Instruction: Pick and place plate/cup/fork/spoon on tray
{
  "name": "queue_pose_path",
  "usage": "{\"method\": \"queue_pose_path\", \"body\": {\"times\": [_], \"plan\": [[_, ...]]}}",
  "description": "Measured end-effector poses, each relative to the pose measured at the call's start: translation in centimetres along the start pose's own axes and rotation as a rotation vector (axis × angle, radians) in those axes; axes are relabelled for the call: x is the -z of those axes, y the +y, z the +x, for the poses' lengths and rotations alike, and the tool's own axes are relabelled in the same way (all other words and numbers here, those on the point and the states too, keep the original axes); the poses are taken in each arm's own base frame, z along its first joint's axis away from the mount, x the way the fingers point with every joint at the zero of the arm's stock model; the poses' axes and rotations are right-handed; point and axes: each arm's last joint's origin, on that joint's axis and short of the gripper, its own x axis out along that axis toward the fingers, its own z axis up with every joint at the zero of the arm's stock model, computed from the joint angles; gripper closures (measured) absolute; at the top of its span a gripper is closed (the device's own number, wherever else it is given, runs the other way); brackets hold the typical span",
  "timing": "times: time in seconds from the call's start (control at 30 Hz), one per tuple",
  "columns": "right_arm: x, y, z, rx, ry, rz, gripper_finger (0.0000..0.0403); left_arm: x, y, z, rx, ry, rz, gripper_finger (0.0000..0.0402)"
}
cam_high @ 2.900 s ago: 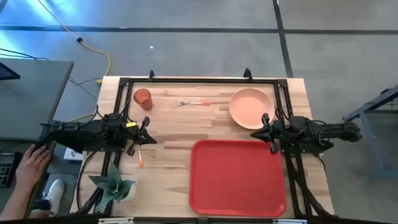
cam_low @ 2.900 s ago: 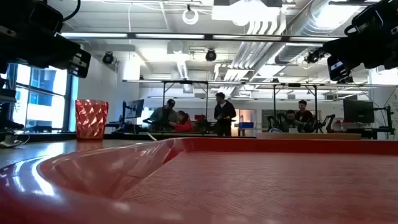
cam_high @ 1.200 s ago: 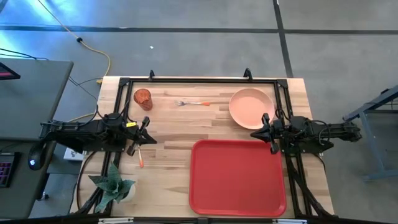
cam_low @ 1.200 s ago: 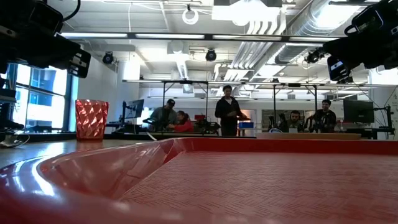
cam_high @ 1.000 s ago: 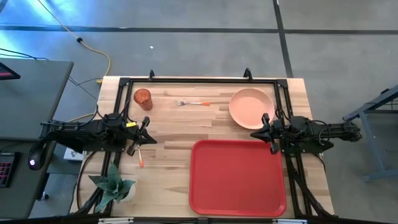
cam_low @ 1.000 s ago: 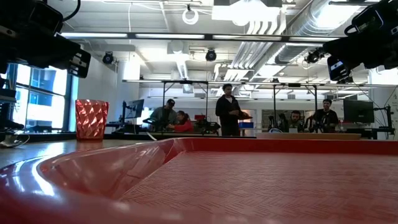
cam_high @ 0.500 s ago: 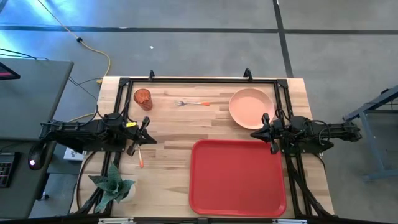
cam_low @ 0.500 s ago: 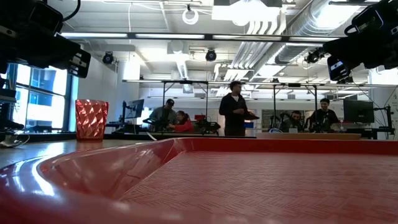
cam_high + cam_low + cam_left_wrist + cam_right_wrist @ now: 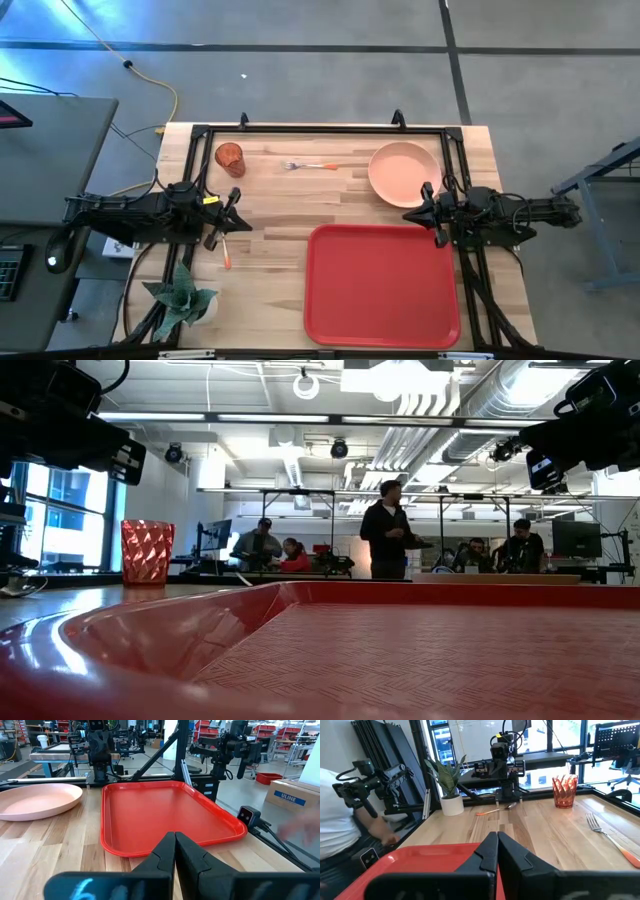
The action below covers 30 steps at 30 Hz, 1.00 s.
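Note:
The peach-pink plate lies at the table's far right, and the red tray lies at the near right. The orange-red cup stands at the far left, also shown in the low view. The fork lies between cup and plate. The spoon lies just below my left gripper's tip. My left gripper hovers shut at the left, pointing right. My right gripper hovers shut between plate and tray, pointing left. Both are empty.
A potted plant stands at the table's near left corner. A black frame runs along the far edge. A person in white is beside the table in the right wrist view. Bare wood lies in the table's middle.
Both arms and all the table's things have kept still. In the low view a person in the room behind has walked toward the right.

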Motion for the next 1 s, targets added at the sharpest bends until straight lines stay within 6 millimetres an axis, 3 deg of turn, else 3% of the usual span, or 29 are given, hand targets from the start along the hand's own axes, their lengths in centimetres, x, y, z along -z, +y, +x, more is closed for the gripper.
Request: {"method": "queue_pose_path", "body": {"times": [0.27, 0.5, 0.83, 1.0], "plan": [[0.0, 0.0, 0.0, 0.0, 0.0, 0.0, 0.0403, 0.0, 0.0, 0.0, 0.0, 0.0, -0.001, 0.0401], [0.0, 0.0, 0.0, 0.0, 0.0, 0.0, 0.0403, -0.6, 0.0, 0.0, 0.005, -0.057, -0.154, 0.0401], [0.0, 0.0, 0.0, 0.004, 0.0, -0.002, 0.0403, -0.6, 0.0, 0.0, 0.005, -0.064, -0.172, 0.0401], [-0.1, -0.5, 0.0, 0.159, -0.019, -0.053, 0.0403, -1.7, 0.0, -0.1, 0.019, -0.169, -0.254, 0.0401]]}}
